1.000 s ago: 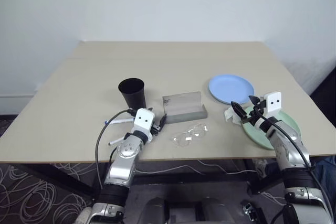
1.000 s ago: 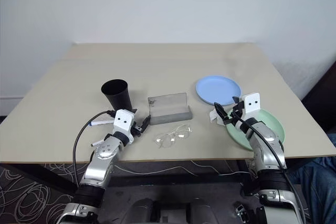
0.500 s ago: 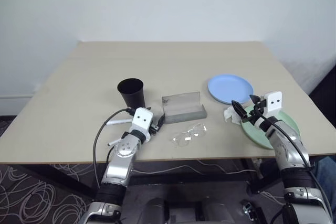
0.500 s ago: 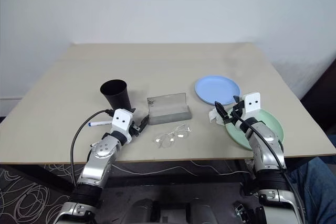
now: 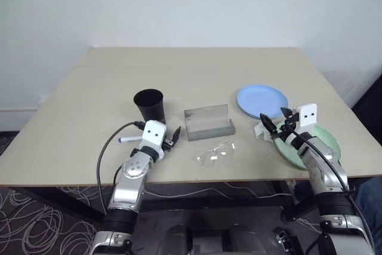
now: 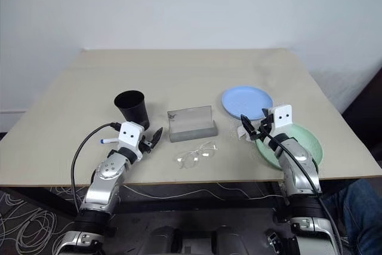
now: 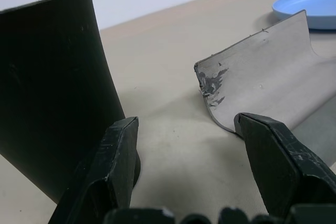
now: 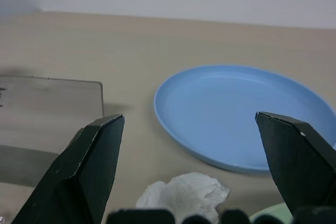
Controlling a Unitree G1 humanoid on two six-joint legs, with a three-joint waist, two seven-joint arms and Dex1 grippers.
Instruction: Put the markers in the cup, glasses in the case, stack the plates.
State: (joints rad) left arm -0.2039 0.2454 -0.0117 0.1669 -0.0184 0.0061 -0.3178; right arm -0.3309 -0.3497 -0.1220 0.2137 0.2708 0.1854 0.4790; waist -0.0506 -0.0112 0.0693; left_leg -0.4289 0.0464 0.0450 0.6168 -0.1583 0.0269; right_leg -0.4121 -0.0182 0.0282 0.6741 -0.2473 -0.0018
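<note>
The black cup (image 5: 149,104) stands upright left of centre. A marker (image 5: 128,140) with a blue cap lies beside my left forearm. My left gripper (image 5: 170,138) hovers open and empty between the cup and the grey case (image 5: 209,123), whose lid stands up. The clear glasses (image 5: 215,152) lie in front of the case. The light blue plate (image 5: 262,100) sits at the right, and the mint green plate (image 6: 311,144) lies partly under my right arm. My right gripper (image 5: 271,126) is open and empty, pointing toward the blue plate (image 8: 241,108).
A crumpled white wad (image 5: 261,129) lies just under my right gripper, between the case and the green plate. The beige table (image 5: 179,70) stretches back to a white wall. Cables lie on the floor below the front edge.
My left arm has shifted left, away from the case, toward the cup, covering more of the blue-capped marker. The right arm has stayed put.
</note>
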